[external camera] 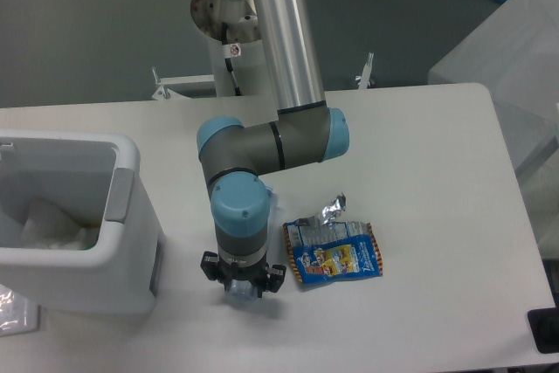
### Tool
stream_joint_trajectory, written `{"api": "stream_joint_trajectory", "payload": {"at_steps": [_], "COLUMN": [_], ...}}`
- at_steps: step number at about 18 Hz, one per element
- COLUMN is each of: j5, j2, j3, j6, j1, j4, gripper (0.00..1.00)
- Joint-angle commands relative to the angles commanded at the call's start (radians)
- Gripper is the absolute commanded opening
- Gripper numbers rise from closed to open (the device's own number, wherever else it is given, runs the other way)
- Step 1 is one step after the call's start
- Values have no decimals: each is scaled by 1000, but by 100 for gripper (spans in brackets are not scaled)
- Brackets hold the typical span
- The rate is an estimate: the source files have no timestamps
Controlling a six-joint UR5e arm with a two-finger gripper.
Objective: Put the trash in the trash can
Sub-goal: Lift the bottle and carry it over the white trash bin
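Bottle (238, 296) sits on the table (437, 216) directly under the gripper (241, 290); only a pale blue, clear sliver of it shows below the wrist, the rest hidden by the arm (262, 155). Gripper points straight down over it, black finger housings visible on both sides. Cannot tell whether the fingers are clamped on the bottle or just around it: the wrist blocks the tips.

Wrapper (334, 251) lies flat on the table just right of the gripper, close but not touching it. Blue and yellow face up, torn silver foil end pointing away toward the far side of the table.

Bin (131, 216) stands left of the gripper, near it, with a small gap between its grey side panel and the finger housing. White, thick rim, open top. Something pale lies inside at the bottom; cannot make out what it is.

Arm comes down from a silver tube behind the gripper, bends at a grey elbow with blue caps, then drops vertically to the wrist.

Clear plastic scrap (16, 314) lies at the table's near-left corner, beyond the bin, well apart from the gripper.
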Motion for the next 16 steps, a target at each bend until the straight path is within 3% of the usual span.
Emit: {"api": "stream_joint_trajectory", "payload": {"at_steps": [8,11,14,16], "j5": [-20,-76,-120,-121], "j2": [135,158,158,170], "j3": [156,245,337,367], "j6": [-41,-191,-332,-388], "j1": [55,92,110,101], "j4": [3,15,75,104], "gripper": [63,63,63,63]}}
